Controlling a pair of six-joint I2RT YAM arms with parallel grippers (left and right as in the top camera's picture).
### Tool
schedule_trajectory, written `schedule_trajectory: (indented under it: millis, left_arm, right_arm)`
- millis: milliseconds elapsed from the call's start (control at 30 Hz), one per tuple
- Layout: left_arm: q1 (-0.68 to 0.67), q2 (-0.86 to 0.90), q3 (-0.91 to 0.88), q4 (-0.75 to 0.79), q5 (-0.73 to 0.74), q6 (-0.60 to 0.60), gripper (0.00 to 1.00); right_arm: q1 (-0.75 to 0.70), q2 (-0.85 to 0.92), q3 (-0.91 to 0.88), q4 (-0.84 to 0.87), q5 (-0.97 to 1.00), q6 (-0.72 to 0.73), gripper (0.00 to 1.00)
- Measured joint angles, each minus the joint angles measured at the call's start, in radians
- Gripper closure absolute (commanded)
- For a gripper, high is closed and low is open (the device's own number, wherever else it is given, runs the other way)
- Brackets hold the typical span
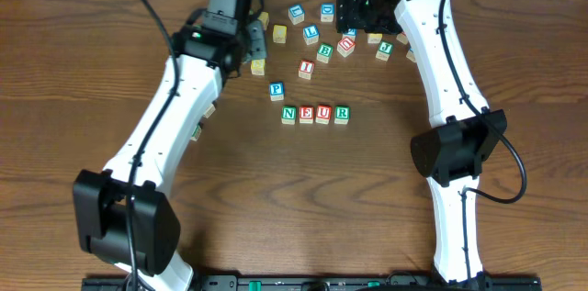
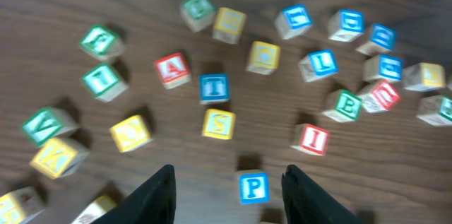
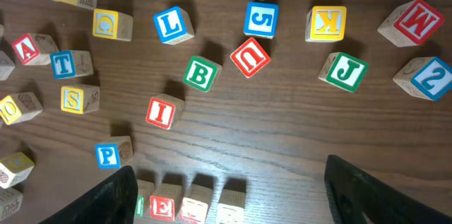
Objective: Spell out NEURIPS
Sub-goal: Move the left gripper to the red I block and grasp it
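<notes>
ok so on the brown wooden worktop (image 1: 276,199) four small wooden letter cubes sit in a tight row: green N (image 1: 288,115), red E (image 1: 306,115), red U (image 1: 322,115), green R (image 1: 341,114). That's four of seven, so I'd say the red I cube (image 1: 306,69) is next. It sits at 12 o'clock of the row, apart from it. The blue P cube (image 1: 277,91) is at its 8 o'clock and the yellow S cube (image 3: 79,99) is out toward 9.

The left arm (image 1: 175,98) has its jaws parted and empty. The P shows between them in the wrist view, but nothing seems to touch it. The right arm (image 1: 441,61) has its jaws spread wide, also empty, over the pile's 3 o'clock side.

How I'd do it:
- The I sits skewed on the wood, so turn the wrist to match and come straight down on two free faces.
- The green B cube (image 1: 324,52) is near at its 1 o'clock, so don't clip it.
- Set the I touching the R's 3 o'clock face, letter up.

Room-wise, 3 o'clock of the R is bare wood up to the right arm, and I'd guess three more cubes fit. 6 o'clock is bare too, 12 o'clock is crowded, and the worktop's edges are well apart from the row.
</notes>
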Motion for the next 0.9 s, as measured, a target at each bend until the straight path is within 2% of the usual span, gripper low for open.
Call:
schedule_trajectory:
  millis: [267, 900]
  left_arm:
    - [-0.09, 0.093, 0.0, 0.031, 0.014, 0.0, 0.49]
    - [-0.178, 0.254, 0.0, 0.2, 0.041, 0.0, 0.49]
  right_arm:
    - [-0.003, 0.0, -0.002, -0.007, -0.001, 0.0, 0.2]
    - [-0.006, 0.0, -0.002, -0.024, 0.003, 0.0, 0.21]
